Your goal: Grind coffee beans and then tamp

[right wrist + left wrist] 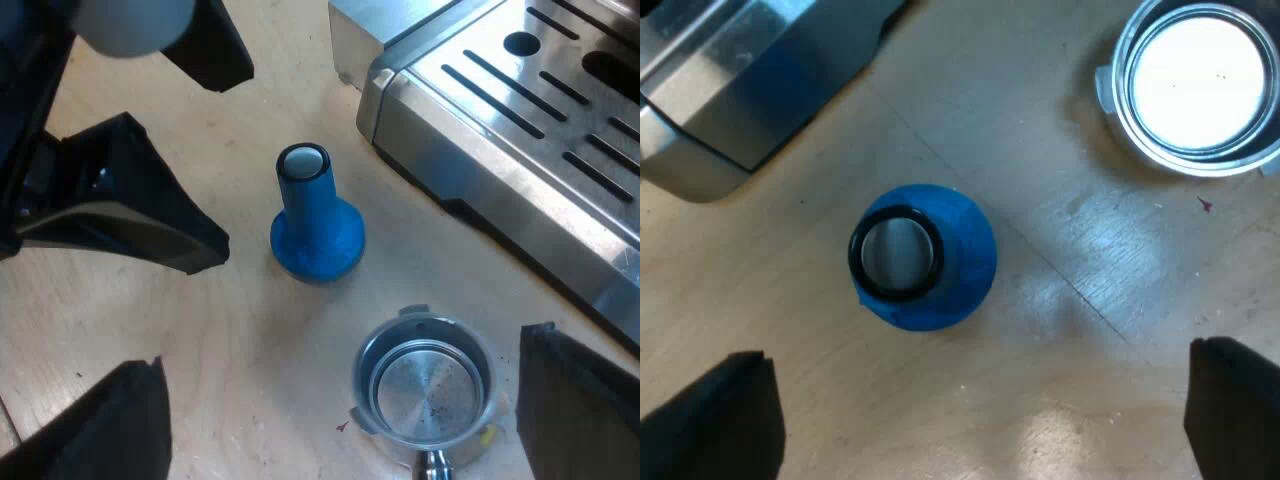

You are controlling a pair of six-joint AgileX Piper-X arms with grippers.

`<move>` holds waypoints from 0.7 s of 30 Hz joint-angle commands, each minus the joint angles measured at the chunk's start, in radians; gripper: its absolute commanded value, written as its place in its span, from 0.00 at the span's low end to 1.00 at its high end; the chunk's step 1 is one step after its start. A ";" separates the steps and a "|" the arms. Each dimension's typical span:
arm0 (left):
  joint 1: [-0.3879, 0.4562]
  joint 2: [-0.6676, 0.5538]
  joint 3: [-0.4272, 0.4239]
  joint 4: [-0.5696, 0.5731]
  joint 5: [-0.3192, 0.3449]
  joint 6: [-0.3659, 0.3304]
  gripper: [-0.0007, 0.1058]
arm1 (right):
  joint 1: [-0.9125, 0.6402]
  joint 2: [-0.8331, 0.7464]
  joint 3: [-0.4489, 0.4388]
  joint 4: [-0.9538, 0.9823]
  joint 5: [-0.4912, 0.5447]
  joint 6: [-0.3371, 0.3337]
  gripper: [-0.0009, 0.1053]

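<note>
Two black fingers of my left gripper (pixel 975 420) stand wide apart and empty, hovering over the pale wooden table (pixel 1060 340) close beside the blue tamper (pixel 925 255). It is a flared body with a black ring round its grey top, standing upright on its base and apart from both fingers. Near the tamper, not touching it, lies the round metal holder (pixel 1195 85), its basket glaring so bright that I cannot tell from the left wrist view what it contains. A corner of the brushed-steel espresso machine (pixel 740 90) sits near the tamper on another side. From the right wrist view, my right gripper (pixel 335 385) also has its black fingers spread wide and grips nothing, hanging low with the holder lying between them, near the tamper's base. The basket shows bare metal with only a few dark specks, so I judge it empty. The machine's slotted drip tray (pixel 520 120) lies near the tamper, and the left gripper hangs close by the tamper's other side. By my reading neither step is done: the holder has yet to go to the machine for grounds, and the tamper, untouched, waits for the pressing that follows.
</note>
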 commanded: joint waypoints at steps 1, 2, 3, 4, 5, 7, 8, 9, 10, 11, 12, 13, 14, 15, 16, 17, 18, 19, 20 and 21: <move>0.002 0.035 0.000 -0.035 0.003 -0.002 0.78 | 0.002 -0.003 -0.002 -0.014 0.001 -0.009 0.69; 0.002 0.049 0.000 -0.047 0.003 -0.002 0.78 | 0.002 -0.003 -0.002 -0.014 0.001 -0.009 0.69; 0.002 0.066 0.000 -0.052 0.015 -0.002 0.78 | 0.002 -0.003 -0.002 -0.014 0.001 -0.009 0.69; 0.002 0.071 0.000 -0.052 0.019 -0.002 0.78 | 0.002 -0.003 -0.002 -0.014 0.001 -0.009 0.69; 0.002 0.090 0.000 -0.052 0.025 -0.002 0.78 | 0.002 -0.003 -0.002 -0.014 0.001 -0.009 0.69; 0.002 0.120 0.000 -0.052 0.022 -0.002 0.78 | 0.002 -0.003 -0.002 -0.014 0.001 -0.009 0.69; 0.002 0.140 0.000 -0.062 0.016 -0.002 0.78 | 0.002 -0.003 -0.002 -0.014 0.001 -0.009 0.69; 0.008 0.156 0.000 -0.075 0.019 -0.002 0.78 | 0.002 -0.003 -0.002 -0.014 0.001 -0.009 0.69; 0.011 0.165 0.000 -0.082 0.022 -0.002 0.78 | 0.002 -0.003 -0.002 -0.014 0.001 -0.009 0.69; 0.020 0.182 0.000 -0.094 0.023 -0.002 0.78 | 0.002 -0.003 -0.002 -0.014 0.001 -0.009 0.69; 0.032 0.195 0.000 -0.108 0.026 -0.002 0.78 | 0.002 -0.003 -0.002 -0.014 0.001 -0.009 0.69; 0.039 0.199 0.000 -0.114 0.026 -0.002 0.78 | 0.002 -0.003 -0.002 -0.014 0.001 -0.009 0.69; 0.049 0.206 0.000 -0.122 0.026 -0.002 0.78 | 0.002 -0.003 -0.002 -0.014 0.001 -0.009 0.69; 0.068 0.214 0.000 -0.135 0.026 -0.002 0.78 | 0.002 -0.003 -0.002 -0.014 0.001 -0.009 0.69; 0.076 0.216 0.000 -0.141 0.036 -0.002 0.78 | 0.002 -0.003 -0.002 -0.014 0.001 -0.009 0.69; 0.094 0.220 0.000 -0.143 0.070 0.005 0.78 | 0.002 -0.003 -0.002 -0.014 0.001 -0.009 0.69; 0.111 0.225 0.000 -0.143 0.107 0.005 0.78 | 0.002 -0.003 -0.002 -0.014 0.001 -0.009 0.69; 0.118 0.227 0.000 -0.143 0.128 0.005 0.78 | 0.002 -0.003 -0.002 -0.014 0.001 -0.009 0.69; 0.126 0.235 0.000 -0.148 0.153 0.005 0.78 | 0.002 -0.003 -0.002 -0.014 0.001 -0.009 0.69; 0.127 0.244 0.000 -0.157 0.158 0.005 0.78 | 0.002 -0.003 -0.002 -0.014 0.001 -0.009 0.69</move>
